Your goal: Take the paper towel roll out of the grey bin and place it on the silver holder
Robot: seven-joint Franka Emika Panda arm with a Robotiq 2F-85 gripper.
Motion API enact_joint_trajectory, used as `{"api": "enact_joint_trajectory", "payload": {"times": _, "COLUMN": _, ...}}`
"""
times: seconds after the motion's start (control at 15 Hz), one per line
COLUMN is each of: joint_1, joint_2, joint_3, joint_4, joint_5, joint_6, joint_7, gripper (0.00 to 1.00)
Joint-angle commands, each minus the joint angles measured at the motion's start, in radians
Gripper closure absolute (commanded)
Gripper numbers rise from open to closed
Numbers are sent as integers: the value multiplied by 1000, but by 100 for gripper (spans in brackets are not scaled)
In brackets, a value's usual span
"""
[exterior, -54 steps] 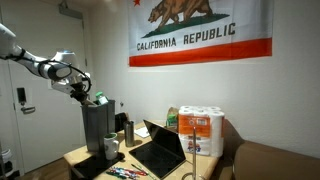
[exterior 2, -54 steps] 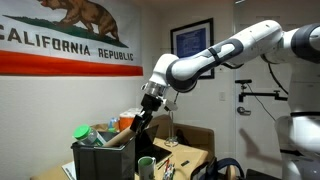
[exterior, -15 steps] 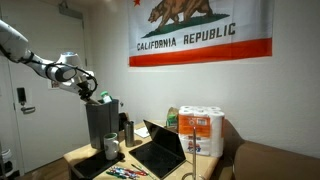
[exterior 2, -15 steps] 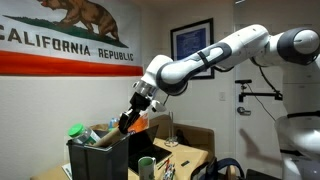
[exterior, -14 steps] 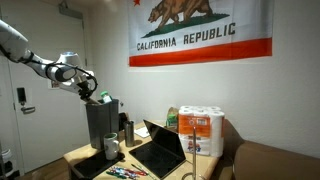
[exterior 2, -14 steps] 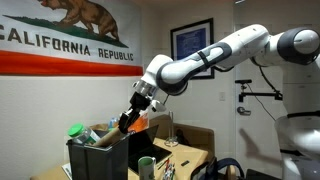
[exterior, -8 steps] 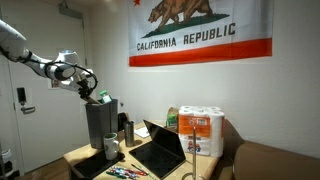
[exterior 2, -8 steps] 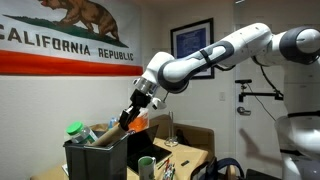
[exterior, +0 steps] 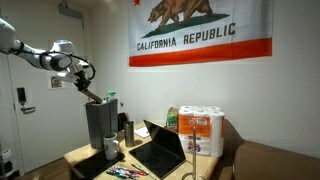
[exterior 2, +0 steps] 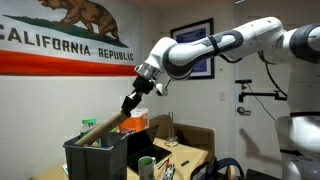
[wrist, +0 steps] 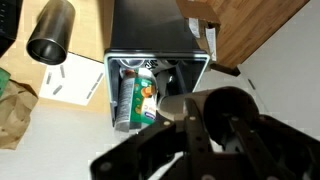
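Note:
The paper towel roll is a bare brown cardboard tube (exterior 2: pixel 105 124). My gripper (exterior 2: pixel 130 103) is shut on its upper end and holds it slanted, its lower end still at the mouth of the tall grey bin (exterior 2: pixel 97 160). In an exterior view my gripper (exterior: pixel 82 84) is above and left of the bin (exterior: pixel 98 124). In the wrist view the tube's end (wrist: pixel 176 104) sits between my fingers (wrist: pixel 200 118), above the open bin (wrist: pixel 160 50). The silver holder stands on the table.
A plastic container with a green lid (wrist: pixel 148 96) stays in the bin. A dark metal tumbler (wrist: pixel 50 30) stands beside it. An open laptop (exterior: pixel 160 150), a white mug (exterior: pixel 110 147) and a pack of paper towels (exterior: pixel 202 132) share the table.
My gripper has risen up and away from the bin, drawing the cardboard tube most of the way out. The bin has shifted a little.

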Motion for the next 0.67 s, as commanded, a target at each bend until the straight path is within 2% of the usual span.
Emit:
{"api": "enact_joint_trajectory", "payload": {"times": 0.0, "joint_1": -6, "joint_2": -2, "joint_3": -14, "joint_4": 109, "joint_5": 30, "joint_6": -199, "joint_7": -82, "gripper": 95}}
{"api": "enact_joint_trajectory", "payload": {"times": 0.2, "joint_1": -25, "joint_2": 16, "joint_3": -34, "joint_4": 260, "joint_5": -11, "joint_6": -427, "joint_7": -108, "gripper": 95}}
{"api": "enact_joint_trajectory", "payload": {"times": 0.4, "joint_1": -46, "joint_2": 45, "joint_3": -51, "joint_4": 459, "joint_5": -30, "joint_6": -658, "joint_7": -134, "gripper": 95}}
{"api": "enact_joint_trajectory", "payload": {"times": 0.6, "joint_1": -64, "joint_2": 82, "joint_3": -61, "joint_4": 645, "joint_5": -29, "joint_6": -825, "joint_7": -142, "gripper": 95}}
